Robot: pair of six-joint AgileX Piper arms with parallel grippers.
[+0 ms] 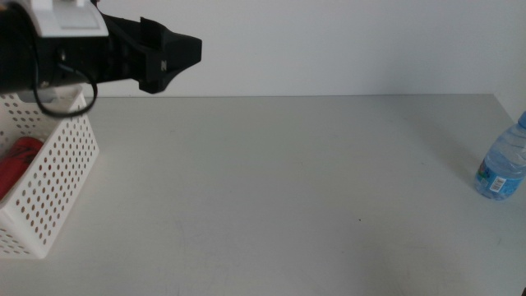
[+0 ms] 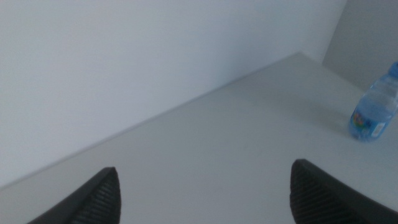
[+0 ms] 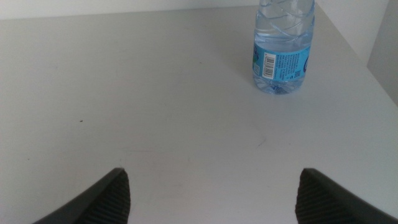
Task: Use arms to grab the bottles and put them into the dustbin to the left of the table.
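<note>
We count one water bottle [image 1: 503, 167] standing upright on the table [image 1: 279, 197], far from the dustbin [image 1: 51, 191] and close to the table's opposite end, near that edge. The dustbin itself is a single white perforated basket, and inside it we see one red item [image 1: 16, 167], most likely the soda can, lying against the inner wall; whether anything else lies in the basket we cannot tell, since the arm hides part of it. The left gripper [image 1: 168, 56] hangs in the air just above and beside the dustbin's rim, pointing away from it toward the bottle, its jaws spread wide with nothing between them. The right gripper [image 3: 211, 193] does not appear in the middle view; in its own wrist view its jaws also stand wide apart and empty, aimed at the bottle, which stands a little way ahead. Between the dustbin and the bottle the tabletop lies bare and flat.
</note>
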